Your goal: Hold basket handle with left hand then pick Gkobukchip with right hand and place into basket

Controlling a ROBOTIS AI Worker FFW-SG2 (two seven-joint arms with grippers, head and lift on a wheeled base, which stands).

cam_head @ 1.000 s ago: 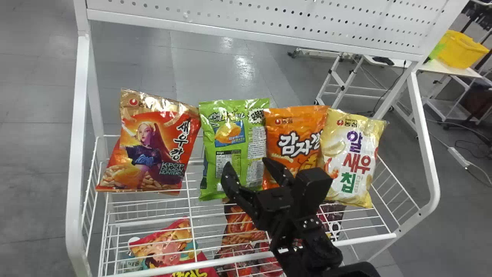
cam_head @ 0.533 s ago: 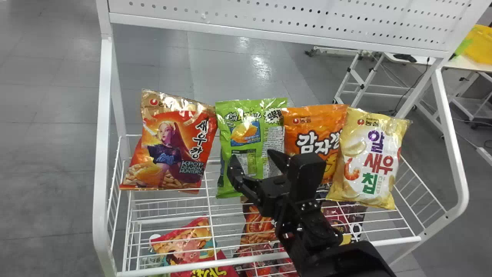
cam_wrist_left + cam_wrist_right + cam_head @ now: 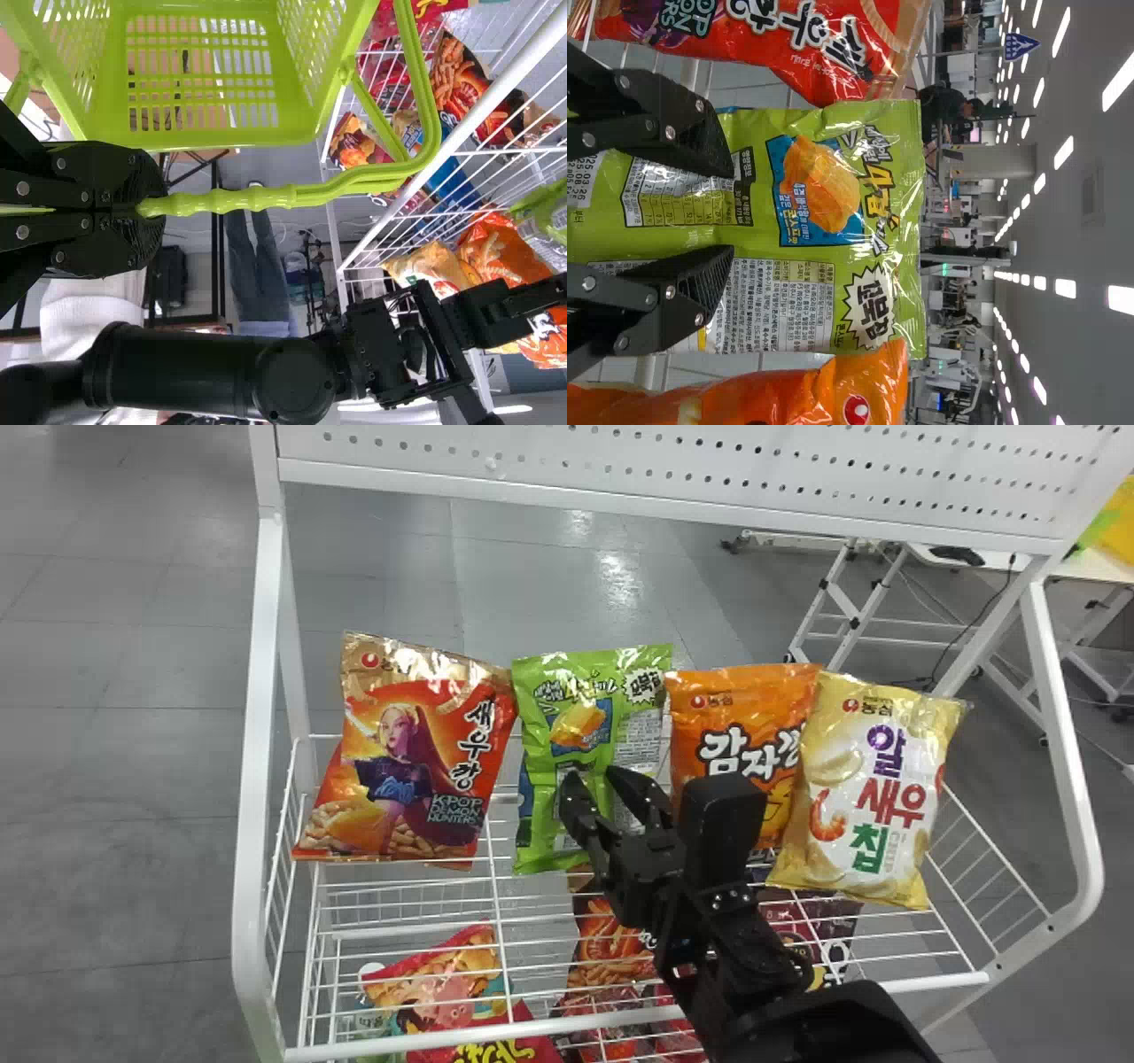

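Observation:
The green Gkobukchip bag (image 3: 567, 691) stands upright between a red bag and an orange bag on the rack. My right gripper (image 3: 592, 778) is at its lower front in the head view. Seen from the right wrist, the right gripper (image 3: 733, 211) is open, one finger on each side of the printed back panel of the green bag (image 3: 824, 186), with a gap between the tips. In the left wrist view my left gripper (image 3: 142, 210) is shut on the handle (image 3: 257, 197) of the light green basket (image 3: 221, 133).
A white wire rack (image 3: 257, 779) holds the upright bags: red (image 3: 399, 771) to the left, orange (image 3: 735, 708) and yellow (image 3: 868, 779) to the right. More snack bags (image 3: 443, 992) lie on a lower level. A perforated white panel (image 3: 664, 469) crosses above the bags.
The rack has shifted rightward in the head view. Relative to the bags, my right gripper has moved forward and its fingertips appear closer together. The green bag leans a little more.

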